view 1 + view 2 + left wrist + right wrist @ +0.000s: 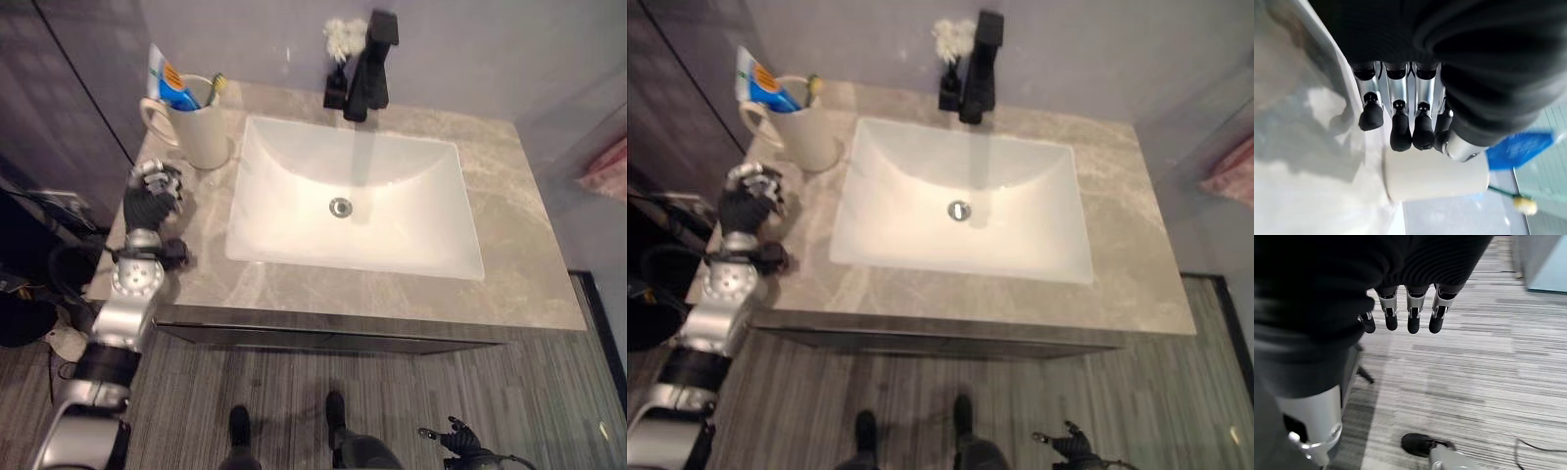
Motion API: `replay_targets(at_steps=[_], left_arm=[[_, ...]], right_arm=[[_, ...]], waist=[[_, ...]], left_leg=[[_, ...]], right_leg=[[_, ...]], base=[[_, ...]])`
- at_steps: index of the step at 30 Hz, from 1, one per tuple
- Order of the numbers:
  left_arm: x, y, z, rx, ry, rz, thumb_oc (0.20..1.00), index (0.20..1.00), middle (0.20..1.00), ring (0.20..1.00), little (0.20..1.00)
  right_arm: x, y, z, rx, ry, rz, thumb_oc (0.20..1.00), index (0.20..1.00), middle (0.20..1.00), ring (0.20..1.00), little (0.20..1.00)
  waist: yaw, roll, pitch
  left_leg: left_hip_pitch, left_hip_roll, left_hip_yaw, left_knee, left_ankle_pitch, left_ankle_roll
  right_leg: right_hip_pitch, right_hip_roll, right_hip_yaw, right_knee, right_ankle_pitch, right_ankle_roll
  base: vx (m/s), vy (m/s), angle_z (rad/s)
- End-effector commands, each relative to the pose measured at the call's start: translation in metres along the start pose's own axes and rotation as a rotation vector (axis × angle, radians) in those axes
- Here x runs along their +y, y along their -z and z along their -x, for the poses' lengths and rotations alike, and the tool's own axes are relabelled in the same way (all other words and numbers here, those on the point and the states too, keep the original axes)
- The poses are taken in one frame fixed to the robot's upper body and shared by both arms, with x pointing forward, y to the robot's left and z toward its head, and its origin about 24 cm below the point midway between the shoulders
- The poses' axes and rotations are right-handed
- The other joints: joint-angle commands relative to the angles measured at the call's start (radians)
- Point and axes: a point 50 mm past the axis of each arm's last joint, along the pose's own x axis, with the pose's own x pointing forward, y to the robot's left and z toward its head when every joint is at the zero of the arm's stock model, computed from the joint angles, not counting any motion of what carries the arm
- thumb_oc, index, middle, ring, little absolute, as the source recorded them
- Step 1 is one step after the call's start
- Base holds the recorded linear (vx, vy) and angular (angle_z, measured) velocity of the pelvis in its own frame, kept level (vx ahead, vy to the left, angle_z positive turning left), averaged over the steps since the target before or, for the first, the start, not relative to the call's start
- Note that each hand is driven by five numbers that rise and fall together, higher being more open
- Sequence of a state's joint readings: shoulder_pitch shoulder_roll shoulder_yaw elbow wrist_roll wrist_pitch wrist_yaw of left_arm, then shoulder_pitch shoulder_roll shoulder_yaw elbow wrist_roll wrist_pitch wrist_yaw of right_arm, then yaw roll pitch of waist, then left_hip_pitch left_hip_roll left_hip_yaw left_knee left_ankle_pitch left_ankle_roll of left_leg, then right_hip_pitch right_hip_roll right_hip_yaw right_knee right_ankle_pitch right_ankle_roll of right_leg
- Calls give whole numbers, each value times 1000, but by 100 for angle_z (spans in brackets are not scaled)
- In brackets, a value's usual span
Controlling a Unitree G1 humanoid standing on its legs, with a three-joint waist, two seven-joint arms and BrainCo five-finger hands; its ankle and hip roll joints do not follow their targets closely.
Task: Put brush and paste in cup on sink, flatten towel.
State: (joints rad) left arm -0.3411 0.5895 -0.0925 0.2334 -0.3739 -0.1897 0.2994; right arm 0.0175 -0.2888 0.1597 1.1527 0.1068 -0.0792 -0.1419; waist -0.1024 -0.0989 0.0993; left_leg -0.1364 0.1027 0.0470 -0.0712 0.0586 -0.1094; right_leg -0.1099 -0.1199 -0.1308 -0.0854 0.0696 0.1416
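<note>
A white cup (196, 129) stands at the far left corner of a grey stone counter (529, 264), holding a blue tube of paste (174, 86) and a brush (215, 86), just left of a white sink (353, 201) with a black tap (370, 67) at its far edge. The left hand (152, 191) hangs over the counter just near of the cup, fingers loosely bent and holding nothing. The right hand (1400, 316) hangs low over the striped floor (1474, 372) at the near right, fingers relaxed and empty; pink cloth (607, 168) shows at the far right edge.

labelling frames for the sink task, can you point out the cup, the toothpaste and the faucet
cup (204, 137), left eye view, on its outer wall
toothpaste (174, 93), left eye view, on the blue tube above the rim
faucet (372, 69), left eye view, on the black upright body
</note>
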Motion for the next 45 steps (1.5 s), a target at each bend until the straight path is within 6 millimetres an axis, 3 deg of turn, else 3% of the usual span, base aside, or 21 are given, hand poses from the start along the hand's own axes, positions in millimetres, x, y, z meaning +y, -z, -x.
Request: replay_targets(at_steps=[1,2,3,4,7,8,16,17,18,19,21,22,27,35,38,45], left_arm=[[-13,-40,-20,-182,26,73,200,200,200,200,200],[-14,-40,-20,-183,26,73,200,200,200,200,200],[-18,-40,-15,-190,62,92,200,200,200,200,200],[-16,-40,-13,-193,65,91,200,200,200,200,200],[-13,-45,-7,-209,97,91,200,200,200,200,200],[-13,-45,-3,-210,130,86,200,200,200,200,200],[-14,-38,6,-173,204,60,200,200,200,200,200],[-18,-31,12,-134,255,76,200,200,200,200,200],[-18,-31,12,-134,254,76,200,200,200,200,200],[-24,-23,13,-95,288,101,200,200,200,200,200],[-28,-18,12,-68,306,73,200,200,200,200,200],[-32,-15,12,-50,326,64,200,200,200,200,200],[-34,-11,14,-21,352,88,200,200,200,200,200],[-31,5,26,51,379,131,200,200,200,200,200],[-23,14,33,106,367,168,200,200,200,200,200],[-20,17,32,127,349,194,200,200,200,200,200]], right_arm=[[-23,16,2,56,36,64,1000,1000,1000,1000,1000],[-23,16,2,56,37,65,1000,1000,1000,1000,1000],[-28,15,1,60,49,56,1000,1000,1000,1000,1000],[-28,12,0,53,54,52,1000,1000,1000,1000,1000],[-23,4,-1,26,34,46,1000,1000,1000,1000,1000],[-17,1,-1,14,11,41,1000,1000,1000,1000,1000],[-6,7,1,27,-27,19,1000,1000,1000,1000,1000],[-4,9,2,27,-36,18,1000,1000,1000,1000,1000],[-4,8,2,27,-37,18,1000,1000,1000,1000,1000],[-4,12,4,29,-44,5,1000,1000,1000,1000,1000],[-4,21,6,54,-49,-3,1000,1000,1000,1000,1000],[-7,26,7,74,-33,-25,1000,1000,1000,1000,1000],[-9,39,9,131,-21,-54,1000,1000,1000,1000,1000],[-12,62,15,233,-50,33,1000,1000,1000,1000,1000],[-13,52,12,187,-70,98,1000,1000,1000,1000,1000],[-6,43,10,134,-123,218,1000,1000,1000,1000,1000]], waist=[[0,0,-1],[-4,2,-2],[-6,12,-5],[-2,16,-13],[1,14,-35],[-2,12,-38],[-11,15,-46],[-15,42,-36],[-16,40,-38],[-50,56,-48],[-67,68,-50],[-83,73,-49],[-102,41,-36],[-85,24,-61],[-80,32,-75],[-75,37,-47]], left_leg=[[-140,38,92,275,-73,-61],[-148,38,87,287,-79,-60],[-151,36,142,299,-89,-59],[-151,26,143,310,-104,-48],[-155,3,142,347,-147,-8],[-154,-18,138,370,-178,22],[-92,-72,146,353,-214,79],[-11,-101,156,296,-214,110],[-12,-104,157,292,-208,110],[37,-123,136,225,-192,123],[75,-131,138,198,-192,134],[97,-135,132,179,-191,137],[158,-151,126,207,-236,141],[197,-141,114,249,-282,134],[213,-122,112,224,-275,118],[186,-128,109,210,-261,116]], right_leg=[[55,-185,-77,5,62,93],[55,-185,-81,4,62,94],[57,-194,-89,3,69,97],[53,-202,-85,5,80,96],[48,-226,-66,22,108,99],[34,-246,-47,59,127,103],[6,-286,-11,148,221,105],[-11,-276,-16,214,214,94],[-14,-278,-15,213,216,94],[-36,-178,115,258,147,70],[-58,-121,155,267,91,54],[-92,-90,168,246,97,49],[-144,-108,119,124,209,92],[-100,-85,112,152,171,80],[-77,-68,107,146,133,68],[-109,-76,105,146,143,69]], base=[[-81,95,70],[-87,169,92],[-59,188,82],[-47,230,52],[11,195,-19],[6,193,-23],[13,192,-1],[0,321,-12],[81,478,-40],[111,245,-34],[118,231,-8],[77,85,22],[107,-33,14],[108,-70,17],[126,-88,17],[11,-7,0]])
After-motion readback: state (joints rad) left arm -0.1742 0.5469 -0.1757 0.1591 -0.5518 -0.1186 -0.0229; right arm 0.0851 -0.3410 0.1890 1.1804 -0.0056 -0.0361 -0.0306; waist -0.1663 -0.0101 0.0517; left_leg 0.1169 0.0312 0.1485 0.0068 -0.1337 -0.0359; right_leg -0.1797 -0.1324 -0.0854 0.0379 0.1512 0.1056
